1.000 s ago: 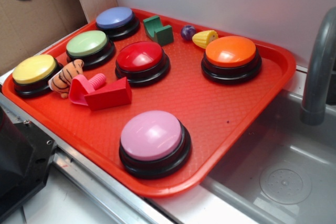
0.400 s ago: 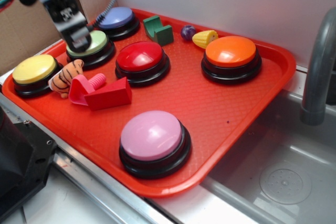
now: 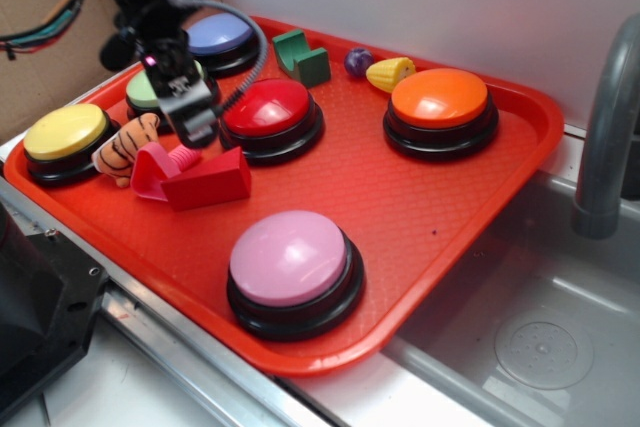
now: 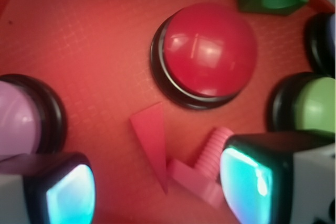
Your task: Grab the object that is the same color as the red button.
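The deep-red wedge block [image 3: 210, 180] lies on the red tray [image 3: 430, 202], in front of the red button [image 3: 266, 107]. A pinkish curved piece with a ribbed screw [image 3: 160, 165] touches its left end. My gripper [image 3: 195, 127] hangs open well above the screw and the wedge's back edge, left of the red button. In the wrist view the wedge [image 4: 153, 139] lies between my two fingers, the pink piece [image 4: 202, 169] sits against the right finger [image 4: 262, 174], and the red button [image 4: 207, 51] is ahead. My gripper [image 4: 157, 190] holds nothing.
On the tray stand yellow [image 3: 65, 132], green [image 3: 150, 87], blue [image 3: 218, 35], orange [image 3: 440, 97] and pink [image 3: 290, 257] buttons. A toy tiger [image 3: 125, 145], a green block [image 3: 302, 57], a purple ball [image 3: 358, 61] and a yellow corn [image 3: 390, 74] lie there too. A sink and faucet [image 3: 605, 127] are at the right.
My gripper has come in from the upper left and moved down and right, from over the green button to well above the pink screw and the wedge. The objects have not moved.
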{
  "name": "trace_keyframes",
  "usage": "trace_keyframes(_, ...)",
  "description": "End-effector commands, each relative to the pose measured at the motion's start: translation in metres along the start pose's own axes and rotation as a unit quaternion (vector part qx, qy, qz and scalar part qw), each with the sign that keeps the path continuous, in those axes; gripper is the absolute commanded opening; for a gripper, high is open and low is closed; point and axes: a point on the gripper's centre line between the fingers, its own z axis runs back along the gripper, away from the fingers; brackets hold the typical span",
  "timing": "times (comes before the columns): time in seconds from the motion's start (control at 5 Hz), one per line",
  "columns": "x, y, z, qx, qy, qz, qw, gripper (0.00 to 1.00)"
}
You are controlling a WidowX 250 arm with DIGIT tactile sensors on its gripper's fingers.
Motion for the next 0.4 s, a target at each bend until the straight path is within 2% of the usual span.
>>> trace_keyframes(0.0,0.003,-0.004,-0.028,-0.016,-0.009,-0.021,1.000,1.00)
trace_keyframes(0.2,-0.001,-0.005,-0.043,-0.017,0.000,-0.018,1.000,1.00)
